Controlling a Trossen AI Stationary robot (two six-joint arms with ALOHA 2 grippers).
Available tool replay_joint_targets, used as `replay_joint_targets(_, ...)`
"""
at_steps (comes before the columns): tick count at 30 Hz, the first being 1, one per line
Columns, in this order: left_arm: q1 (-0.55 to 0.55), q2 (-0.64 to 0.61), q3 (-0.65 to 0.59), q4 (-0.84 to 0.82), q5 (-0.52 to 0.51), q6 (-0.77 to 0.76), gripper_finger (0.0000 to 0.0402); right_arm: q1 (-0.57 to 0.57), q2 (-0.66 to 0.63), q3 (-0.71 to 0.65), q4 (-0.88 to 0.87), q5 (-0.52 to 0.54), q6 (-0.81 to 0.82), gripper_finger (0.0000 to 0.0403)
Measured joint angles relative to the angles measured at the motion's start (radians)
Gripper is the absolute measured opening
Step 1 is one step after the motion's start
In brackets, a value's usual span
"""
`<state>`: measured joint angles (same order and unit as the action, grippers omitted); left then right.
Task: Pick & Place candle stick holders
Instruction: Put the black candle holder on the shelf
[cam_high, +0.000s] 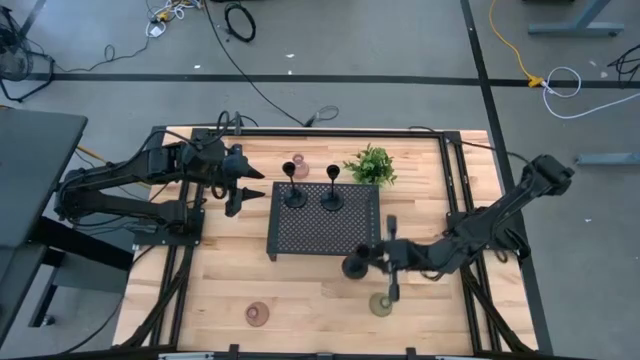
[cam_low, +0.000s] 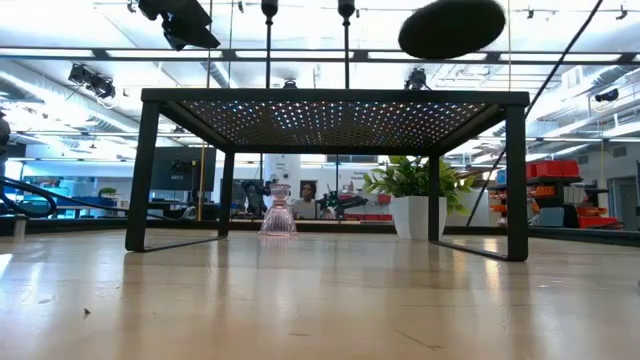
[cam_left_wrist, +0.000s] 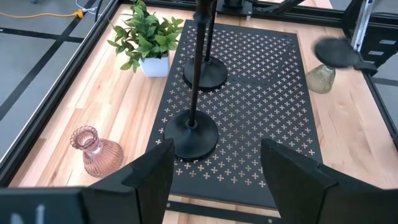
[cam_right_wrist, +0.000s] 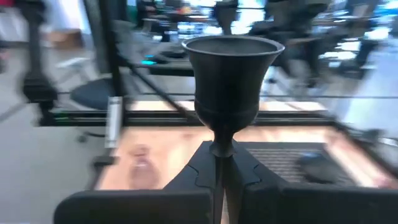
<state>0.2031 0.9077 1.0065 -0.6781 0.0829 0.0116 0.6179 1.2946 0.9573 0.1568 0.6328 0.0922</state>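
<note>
Two slim black stemmed holders (cam_high: 295, 195) (cam_high: 331, 197) stand by their round bases on the far part of the black perforated tray (cam_high: 310, 240). My right gripper (cam_high: 372, 262) is shut on the third black holder (cam_high: 353, 266) above the tray's near right corner. A pinkish holder (cam_high: 298, 168) stands on the table behind the tray. Another pinkish holder (cam_high: 258, 313) and the olive-green holder (cam_high: 381, 304) stand near the table's near edge. My left gripper (cam_high: 250, 186) is open and empty beside the tray's far left corner, and in the left wrist view (cam_left_wrist: 214, 180) it faces the nearer black holder (cam_left_wrist: 193, 134). My right gripper pinches the black holder's thin stem (cam_right_wrist: 219, 152) between its two fingers, just under the cup (cam_right_wrist: 233, 68). The fingers come about level from the table's right side and lie across the stem. The holder is about upright, cup on top, with its round base (cam_low: 452, 28) lifted above the tray top.
A small leafy plant in a white pot (cam_high: 371, 165) stands behind the tray's far right corner. The tray stands on thin legs (cam_low: 517, 175), with open room under it. Bare wooden table lies to the near left (cam_high: 190, 290).
</note>
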Motion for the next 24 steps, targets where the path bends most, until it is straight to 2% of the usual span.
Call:
replay_joint_targets(6, 0.000, 0.000, 0.000, 0.001, 0.000, 0.000, 0.0238, -0.039, -0.064, 0.000, -0.100, 0.161, -0.023, 0.0001)
replay_joint_targets(10, 0.000, 0.000, 0.000, 0.001, 0.000, 0.000, 0.0238, -0.095, -0.065, 0.000, -0.150, 0.204, -0.026, 0.0001)
replay_joint_targets(14, 0.000, 0.000, 0.000, 0.002, 0.000, 0.000, 0.0238, -0.171, -0.065, -0.005, -0.188, 0.197, -0.027, 0.0001)
replay_joint_targets(24, 0.000, 0.001, 0.000, 0.001, 0.000, -0.010, 0.0238, -0.312, -0.127, -0.072, -0.141, 0.085, -0.086, 0.0001)
